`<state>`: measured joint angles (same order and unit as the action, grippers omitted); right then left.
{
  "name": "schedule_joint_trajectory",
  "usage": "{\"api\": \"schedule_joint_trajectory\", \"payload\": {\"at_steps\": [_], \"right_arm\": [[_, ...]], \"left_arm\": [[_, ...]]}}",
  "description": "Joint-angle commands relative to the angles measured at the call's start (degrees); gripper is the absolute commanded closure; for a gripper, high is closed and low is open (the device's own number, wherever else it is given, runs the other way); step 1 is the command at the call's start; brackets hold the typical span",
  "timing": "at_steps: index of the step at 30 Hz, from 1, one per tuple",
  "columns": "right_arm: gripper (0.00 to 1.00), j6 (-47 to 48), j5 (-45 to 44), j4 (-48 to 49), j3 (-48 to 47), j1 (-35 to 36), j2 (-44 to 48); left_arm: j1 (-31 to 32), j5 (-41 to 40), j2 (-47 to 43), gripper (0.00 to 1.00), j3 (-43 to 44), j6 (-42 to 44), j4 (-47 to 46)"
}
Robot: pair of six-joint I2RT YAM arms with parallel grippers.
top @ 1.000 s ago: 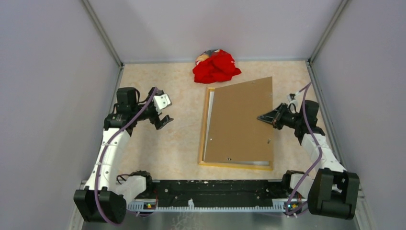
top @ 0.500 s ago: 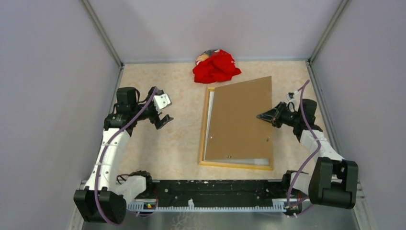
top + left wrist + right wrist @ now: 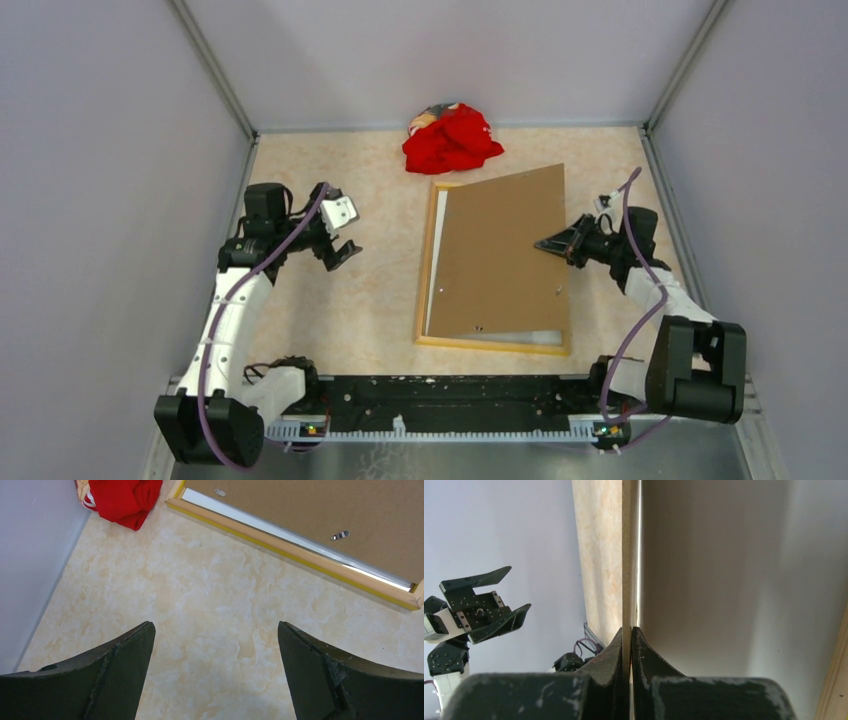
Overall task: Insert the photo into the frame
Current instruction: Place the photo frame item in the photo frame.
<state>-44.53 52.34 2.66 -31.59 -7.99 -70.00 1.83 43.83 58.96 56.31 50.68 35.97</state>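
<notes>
The backing panel (image 3: 500, 250) lies over the frame (image 3: 490, 345) on the tabletop (image 3: 340, 310), its right edge in the right claw (image 3: 545, 244); a cloth (image 3: 452, 140) lies behind them.

No text for you to read, no labels, brands, numbers or signs legible in any view, the frame (image 3: 427, 262) and brown backing panel (image 3: 500, 255) toward 1 o'clock bare of lettering.
</notes>
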Motion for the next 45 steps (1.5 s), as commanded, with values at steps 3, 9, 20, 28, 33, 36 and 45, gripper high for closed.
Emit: {"api": "schedule_joint_trajectory", "payload": {"at_steps": [3, 9, 20, 28, 33, 36, 45], "right_arm": [[1.0, 0.0, 2.6, 6.2, -3.0, 1.4, -1.4], [1.0, -0.6, 2.7, 7.7, -4.0, 1.7, -2.8], [1.0, -0.4, 2.5, 9.0, -5.4, 2.9, -6.3], [1.0, -0.7, 2.1, 10.4, -5.5, 3.8, -7.8], [1.0, -0.9, 1.6, 11.3, -5.6, 4.4, -8.5], [1.0, -0.5, 0.9, 11.1, -5.4, 5.1, -8.8], [0.57, 6.5, -6.3, -1.0, -8.0, 5.6, -8.0]], "left_arm": [[-0.1, 0.6, -1.3, 0.01, -0.7, 0.3, -2.1], [-0.2, 0.2, -1.8, 0.01, -1.3, 1.2, -2.1], [-0.2, 0.1, -1.8, 0.01, -1.8, 1.3, -2.6], [-0.1, -0.2, -1.7, 0.01, -2.0, 1.8, -2.6], [-0.1, -0.3, -1.7, 0.01, -2.2, 2.0, -2.5], [-0.1, -0.4, -1.6, 0.01, -2.3, 2.1, -2.5], [-0.2, -0.6, -1.5, 0.01, -2.2, 2.4, -2.4]]}}
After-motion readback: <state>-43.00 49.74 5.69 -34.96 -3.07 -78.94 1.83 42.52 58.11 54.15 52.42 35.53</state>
